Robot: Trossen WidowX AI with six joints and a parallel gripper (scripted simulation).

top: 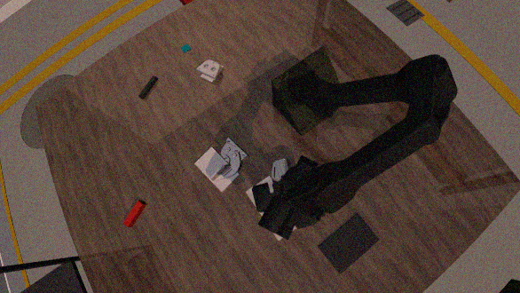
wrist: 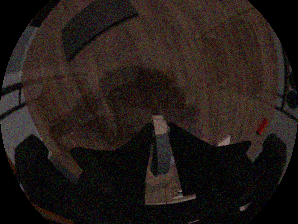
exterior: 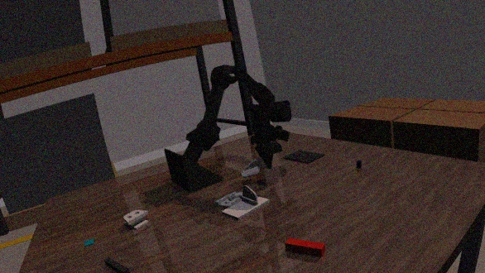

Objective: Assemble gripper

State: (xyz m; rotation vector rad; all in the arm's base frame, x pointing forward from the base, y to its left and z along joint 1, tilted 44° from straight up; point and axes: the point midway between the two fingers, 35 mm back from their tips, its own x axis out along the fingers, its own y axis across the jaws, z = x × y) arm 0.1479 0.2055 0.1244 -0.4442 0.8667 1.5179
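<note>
My gripper (top: 269, 207) (exterior: 268, 164) (wrist: 160, 125) is shut on a pale jaw (top: 279, 170) (exterior: 251, 169) (wrist: 163, 155) and holds it a little above the table. The fingers hide much of the jaw. To the left in the top view, a pale geared part (top: 235, 161) (exterior: 230, 198) sits against a white square plate (top: 224, 183) (exterior: 237, 212) with an upright fin. These look like the gripper base with the other jaw, but how they join and whether teeth mesh is unclear. The housing plate (top: 210, 68) (exterior: 136, 217), with two round holes, rests apart.
A red block (top: 135, 213) (exterior: 305, 246) (wrist: 262, 126), a black bar (top: 148, 87) (exterior: 117, 265) and a small teal piece (top: 185, 48) (exterior: 89, 242) lie on the table. A dark square mat (top: 348, 242) (exterior: 304, 156) (wrist: 97, 25) lies near the gripper.
</note>
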